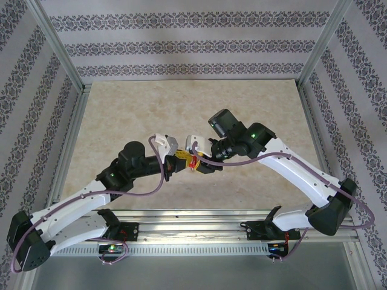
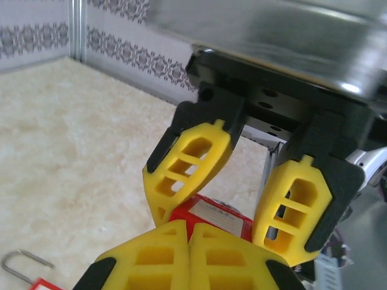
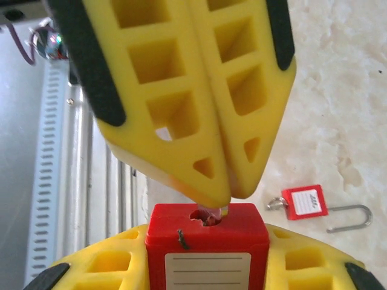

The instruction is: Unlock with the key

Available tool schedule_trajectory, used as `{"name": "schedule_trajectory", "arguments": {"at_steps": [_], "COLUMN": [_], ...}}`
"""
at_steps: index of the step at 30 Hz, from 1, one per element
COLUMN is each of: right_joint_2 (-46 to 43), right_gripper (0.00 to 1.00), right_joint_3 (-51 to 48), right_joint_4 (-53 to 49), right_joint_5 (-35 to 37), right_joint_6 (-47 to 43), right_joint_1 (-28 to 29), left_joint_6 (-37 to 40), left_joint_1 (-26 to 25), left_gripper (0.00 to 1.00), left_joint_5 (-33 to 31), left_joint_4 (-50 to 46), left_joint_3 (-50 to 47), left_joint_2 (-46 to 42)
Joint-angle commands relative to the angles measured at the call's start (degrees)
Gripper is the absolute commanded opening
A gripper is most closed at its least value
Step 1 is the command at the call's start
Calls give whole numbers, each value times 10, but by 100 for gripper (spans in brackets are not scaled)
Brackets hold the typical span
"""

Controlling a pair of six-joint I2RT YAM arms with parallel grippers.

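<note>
The right gripper (image 3: 207, 261) clamped the red plastic padlock (image 3: 207, 232); the left gripper (image 3: 228, 194), pinching the small metal key (image 3: 213, 212), had to twist straight.

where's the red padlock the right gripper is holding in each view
top external: red padlock at centre, where the arms meet
left wrist: low centre, just past the left gripper
right wrist: bottom centre, clamped in the right gripper
shared landmark: left gripper's shut yellow fingers at its keyhole end
</note>
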Motion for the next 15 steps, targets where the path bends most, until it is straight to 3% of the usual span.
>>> {"name": "schedule_trajectory", "arguments": {"at_steps": [1, 6, 12, 13, 15], "right_joint_2": [7, 12, 13, 12, 10], "right_gripper": [0, 0, 0, 0, 0], "right_joint_3": [30, 28, 23, 22, 18], "right_joint_4": [114, 107, 98, 95, 89], "right_joint_5": [-147, -158, -157, -156, -150], "right_joint_6": [28, 32, 23, 20, 12], "right_joint_1": [14, 14, 14, 14, 14], "left_joint_6": [114, 187, 222, 221, 215], "left_joint_1": [-19, -19, -19, -19, -19], "left_gripper": [0, 0, 2, 11, 48], "left_joint_5": [31, 65, 66, 62, 48], "left_joint_4": [106, 96, 128, 130, 128], "left_joint_3": [-21, -25, -46, -49, -53], "left_joint_2": [-12, -18, -26, -30, -40]}}
